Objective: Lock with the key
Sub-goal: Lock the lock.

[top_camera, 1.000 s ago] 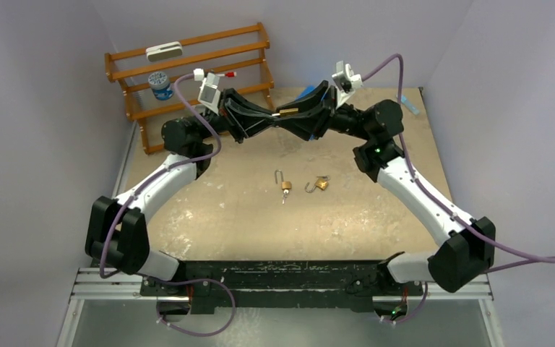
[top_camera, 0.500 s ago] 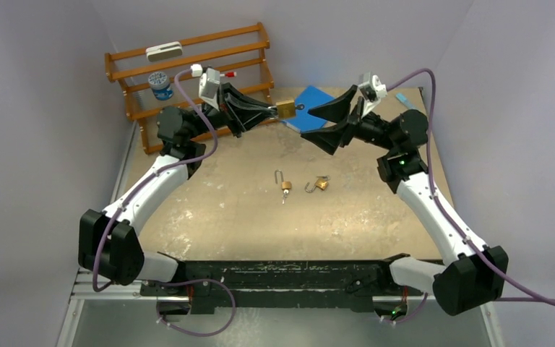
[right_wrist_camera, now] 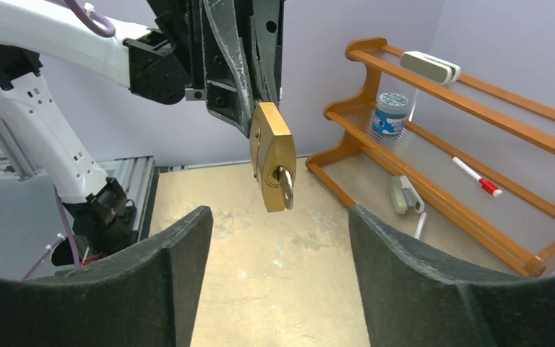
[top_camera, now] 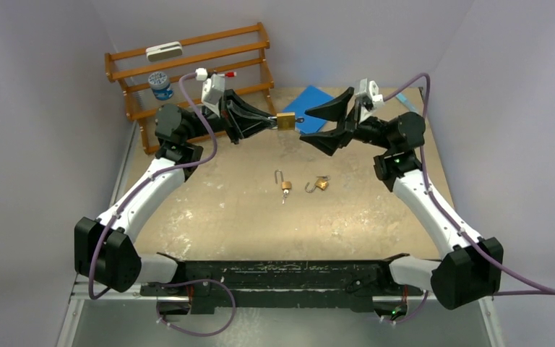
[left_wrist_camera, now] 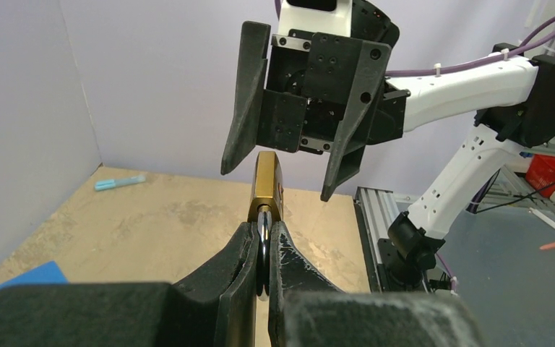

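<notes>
My left gripper is shut on the steel shackle of a brass padlock, holding it in the air over the far middle of the table. The padlock also shows in the left wrist view and in the right wrist view. A small key sits in its keyhole. My right gripper is open and empty, facing the padlock from the right, a short gap away. Two smaller brass padlocks lie on the table, shackles open.
A wooden rack stands at the back left with a blue-white can, a white case and a red-capped marker. A blue sheet lies at the back centre. A light-blue pen lies at the back right.
The right gripper let go of the padlock, opened and drew back to the right. The left gripper kept the padlock and lowered it slightly.
</notes>
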You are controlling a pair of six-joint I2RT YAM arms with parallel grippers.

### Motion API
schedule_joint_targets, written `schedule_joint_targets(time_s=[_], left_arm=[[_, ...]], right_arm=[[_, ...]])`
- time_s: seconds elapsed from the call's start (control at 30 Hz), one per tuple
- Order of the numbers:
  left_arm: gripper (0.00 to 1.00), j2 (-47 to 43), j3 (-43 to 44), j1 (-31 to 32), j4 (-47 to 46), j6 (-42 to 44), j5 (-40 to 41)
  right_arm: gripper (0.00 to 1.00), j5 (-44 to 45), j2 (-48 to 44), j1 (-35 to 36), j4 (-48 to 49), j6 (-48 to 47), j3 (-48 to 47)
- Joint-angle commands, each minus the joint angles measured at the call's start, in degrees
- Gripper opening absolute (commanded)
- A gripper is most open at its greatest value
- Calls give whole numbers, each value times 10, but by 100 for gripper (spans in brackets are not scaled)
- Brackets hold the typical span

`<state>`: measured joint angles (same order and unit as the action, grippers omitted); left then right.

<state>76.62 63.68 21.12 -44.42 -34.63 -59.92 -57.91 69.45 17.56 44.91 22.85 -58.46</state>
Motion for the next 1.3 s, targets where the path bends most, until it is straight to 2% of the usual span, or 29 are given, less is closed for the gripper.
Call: schedule_joint_targets(time_s=[0.0, 0.17, 0.37, 0.57, 0.8, 1.03, 1.07, 1.1, 1.13, 1.27], left_arm=[[0, -22, 27, 0, -26, 16, 4], [0, -18, 27, 0, -27, 17, 5], [0, -17, 27, 0, -27, 17, 5], [0, -15, 26, 0, -27, 16, 6], [0, -11, 26, 0, -28, 16, 8], [0, -7, 26, 0, -29, 16, 3], [0, -6, 26, 0, -29, 16, 1], [0, -6, 26, 0, -29, 16, -1], [0, -5, 26, 0, -29, 16, -2], [0, -3, 22, 0, -25, 20, 0]], right_arm=[[67, -39, 9, -2, 56, 3, -24], [55, -60, 18, -1, 78, 24, -29], [48, -66, 22, -1, 85, 30, -35], [45, -63, 29, -1, 95, 36, -41], [36, -66, 40, -1, 106, 47, -50], [33, -66, 46, -1, 120, 57, -56], [28, -65, 47, -2, 121, 58, -56], [7, -66, 47, -2, 121, 58, -58], [0, -68, 47, -2, 123, 62, -59], [0, -41, 21, -38, 140, 72, -25]])
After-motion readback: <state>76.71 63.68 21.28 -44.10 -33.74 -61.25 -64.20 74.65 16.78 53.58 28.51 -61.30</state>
